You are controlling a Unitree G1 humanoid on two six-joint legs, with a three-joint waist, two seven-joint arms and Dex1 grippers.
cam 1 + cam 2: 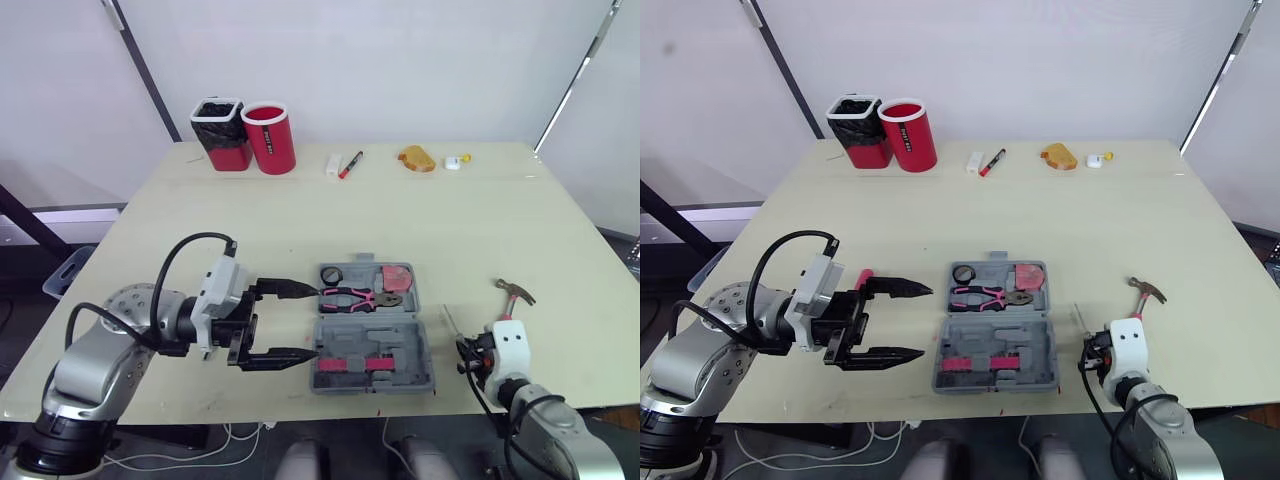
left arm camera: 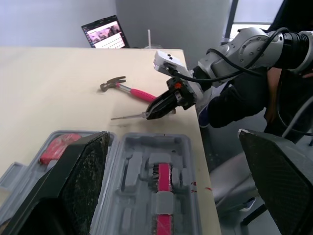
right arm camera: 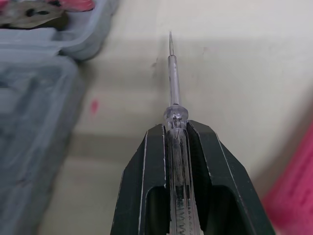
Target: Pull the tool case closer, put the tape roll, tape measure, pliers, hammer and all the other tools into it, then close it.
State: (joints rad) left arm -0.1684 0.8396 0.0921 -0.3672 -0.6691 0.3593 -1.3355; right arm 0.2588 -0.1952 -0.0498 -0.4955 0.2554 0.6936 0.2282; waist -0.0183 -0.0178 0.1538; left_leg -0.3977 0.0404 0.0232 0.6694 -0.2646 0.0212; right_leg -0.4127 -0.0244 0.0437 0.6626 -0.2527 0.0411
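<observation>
Several tools already lie in the tool case [image 1: 405, 340], which stands open and flat near the front edge of the surface [image 1: 300, 210], about midway along it and within reach of both my arms. I judge the pulling-closer step done.

The far half of the case holds the pink-handled pliers [image 1: 360, 297]. Beside them sit a round dark-faced item [image 1: 331, 274], which I take for the tape roll, and a red piece [image 1: 397, 275] toward the case's right corner that I cannot name with certainty. The near half carries pink-handled pieces [image 1: 355, 363] seated in their moulded slots, with some slots bare.

My right hand [image 3: 175, 129] is clamped on a clear-handled screwdriver [image 3: 172, 73]. Its thin shaft sticks out past the fingertips, low over the surface just right of the case and pointing along the case's right side. It is not in the case yet.

The hammer [image 2: 128, 89] lies on the surface further right of the case, toward the right edge and beyond my right hand. Nothing is touching it.

My left hand [image 1: 305, 322] hangs at the case's left side with its two fingers spread wide apart and nothing between them.

By my reckoning the packing is more than half done. The screwdriver, the hammer and a red-handled tool lying behind my left hand are left to go in, then the lid has to be folded shut.
</observation>
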